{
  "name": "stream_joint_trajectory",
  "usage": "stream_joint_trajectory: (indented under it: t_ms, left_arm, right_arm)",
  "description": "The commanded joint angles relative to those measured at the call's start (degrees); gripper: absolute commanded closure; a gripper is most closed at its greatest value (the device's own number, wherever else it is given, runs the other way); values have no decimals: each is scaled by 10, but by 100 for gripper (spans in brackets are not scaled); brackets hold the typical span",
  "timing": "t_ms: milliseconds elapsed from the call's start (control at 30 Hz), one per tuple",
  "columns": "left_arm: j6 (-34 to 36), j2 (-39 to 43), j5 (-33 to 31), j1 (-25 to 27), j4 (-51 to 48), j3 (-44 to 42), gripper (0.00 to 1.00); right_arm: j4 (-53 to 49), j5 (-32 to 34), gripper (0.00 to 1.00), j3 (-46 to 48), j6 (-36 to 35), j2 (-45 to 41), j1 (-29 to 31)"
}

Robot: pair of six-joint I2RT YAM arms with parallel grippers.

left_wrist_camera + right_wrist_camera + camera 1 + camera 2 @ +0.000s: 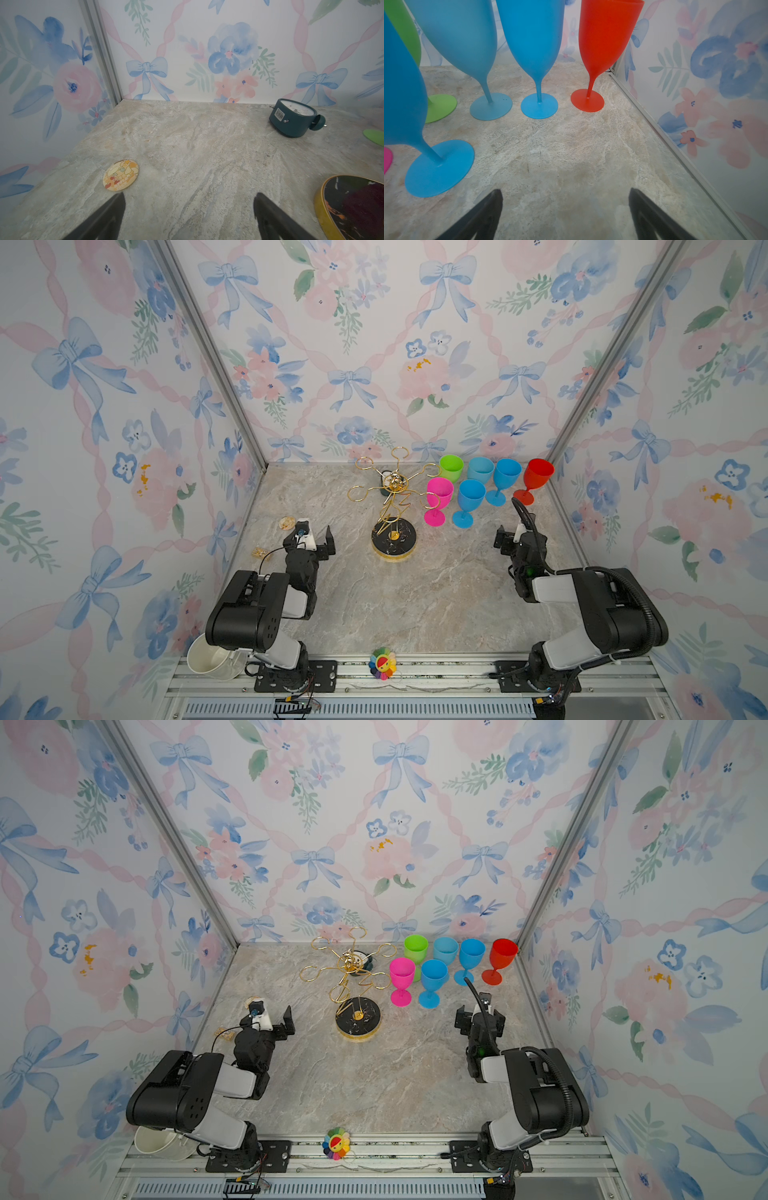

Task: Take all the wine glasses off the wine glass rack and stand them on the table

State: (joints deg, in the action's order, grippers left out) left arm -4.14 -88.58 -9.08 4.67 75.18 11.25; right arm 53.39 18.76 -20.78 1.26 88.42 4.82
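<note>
Left hand, right hand wide open, seemingly empty.

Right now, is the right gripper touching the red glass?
Apart. The right wrist view shows the open right gripper with a bare stretch of table between it and the red glass.

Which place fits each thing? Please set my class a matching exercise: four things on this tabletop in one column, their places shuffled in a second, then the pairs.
Column 1
1. red wine glass
2. alarm clock
3. rainbow flower
4. round badge

Column 2
A. on the front metal rail
B. in the right back corner of the table
C. behind the wine glass rack, near the back wall
D. near the table's left edge, just ahead of the left pincer

Pairs: 1-B, 2-C, 3-A, 4-D
</note>
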Motion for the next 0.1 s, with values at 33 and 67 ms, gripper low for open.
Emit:
stream_joint_trajectory:
  t_ms: [33,67]
  left_arm:
    - [-1,-2,-1,1,11,-3,2]
    - [1,-2,-7,4,12,-3,2]
  right_arm:
    - [10,3,3,-5,-4,5,7]
    - [12,2,3,-6,-4,6,7]
